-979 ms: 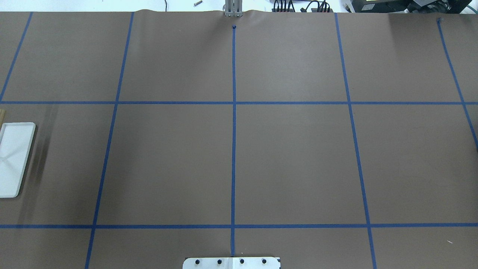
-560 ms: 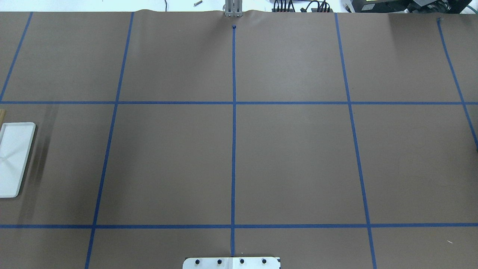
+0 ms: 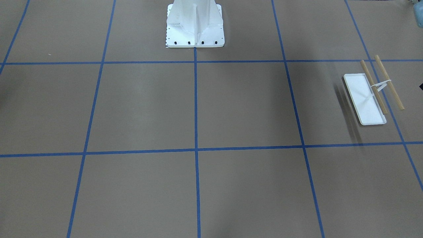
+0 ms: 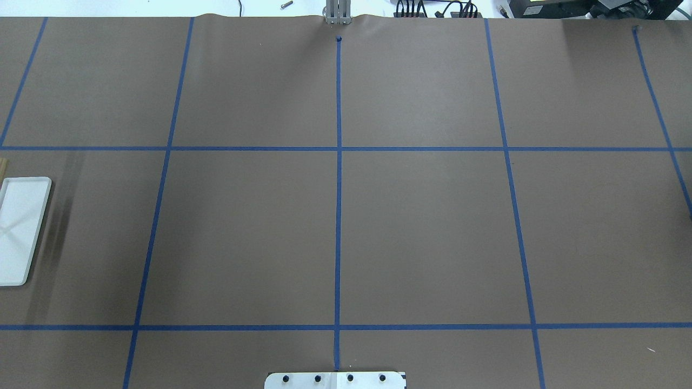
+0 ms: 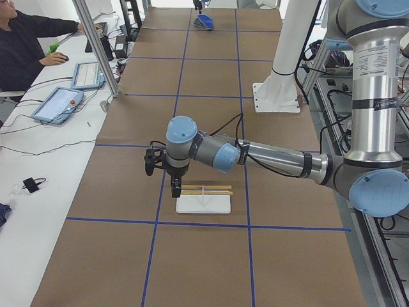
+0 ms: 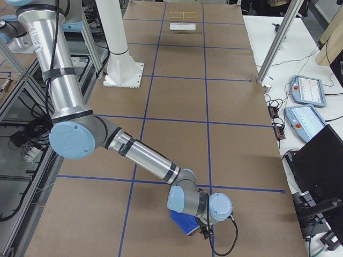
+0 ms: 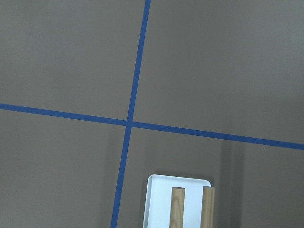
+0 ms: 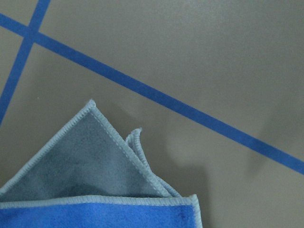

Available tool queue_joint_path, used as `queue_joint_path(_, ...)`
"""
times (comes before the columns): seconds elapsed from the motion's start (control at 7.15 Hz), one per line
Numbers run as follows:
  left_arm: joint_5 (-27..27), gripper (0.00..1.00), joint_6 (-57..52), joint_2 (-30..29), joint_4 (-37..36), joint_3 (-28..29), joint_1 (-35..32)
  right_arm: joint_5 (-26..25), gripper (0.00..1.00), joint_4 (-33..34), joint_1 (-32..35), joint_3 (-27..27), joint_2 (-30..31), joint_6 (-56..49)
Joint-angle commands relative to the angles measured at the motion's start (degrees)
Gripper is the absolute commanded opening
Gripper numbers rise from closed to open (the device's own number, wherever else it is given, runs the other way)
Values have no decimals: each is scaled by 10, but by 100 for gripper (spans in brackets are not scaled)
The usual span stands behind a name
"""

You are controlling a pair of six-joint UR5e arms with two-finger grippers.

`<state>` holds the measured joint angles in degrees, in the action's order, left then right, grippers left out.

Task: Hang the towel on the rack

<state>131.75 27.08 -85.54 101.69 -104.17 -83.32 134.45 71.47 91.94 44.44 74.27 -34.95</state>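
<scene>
The rack [image 3: 363,99] stands at the table's left end, with a white tray base and two wooden rods [image 3: 388,82]. It also shows in the overhead view [image 4: 19,227], the left side view [image 5: 203,198] and the left wrist view [image 7: 156,199]. My left gripper [image 5: 176,189] points down just beside the rods' end; I cannot tell whether it is open. The blue towel [image 6: 184,221] lies at the table's right end with a corner folded over, grey underside up [image 8: 71,166]. My right gripper [image 6: 205,231] is low at the towel's edge; I cannot tell its state.
The white robot pedestal [image 3: 195,24] stands at the middle of the robot's side. Blue tape lines [image 4: 338,216] grid the brown table. An operator [image 5: 25,45] sits at a side bench with tablets [image 5: 59,105]. A metal post [image 6: 276,45] stands at the far table edge.
</scene>
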Motion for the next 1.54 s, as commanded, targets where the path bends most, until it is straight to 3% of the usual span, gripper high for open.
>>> queue_joint_path(0.0, 0, 99, 0, -1, 1, 0, 0, 2, 100, -1, -6, -16, -2, -1)
queue_joint_path(0.42, 0, 99, -2, 0, 1, 0, 0, 3, 100, -2, -21, -22, -2, 0)
queue_joint_path(0.56, 0, 99, -2, -1, 1, 0, 0, 3, 92, -2, -24, -25, -2, 1)
queue_joint_path(0.7, 0, 99, -4, -1, 1, 0, 0, 5, 67, -2, -24, -29, -2, 1)
queue_joint_path(0.84, 0, 99, -5, -2, 1, 0, 0, 6, 26, -2, -25, -29, -3, -4)
queue_joint_path(0.98, 0, 99, -5, -3, 1, 0, 0, 6, 0, -2, -24, -29, -4, -22)
queue_joint_path(1.4, 0, 99, -4, -4, 0, 0, 0, 20, 0, 2, 2, -27, -20, -32)
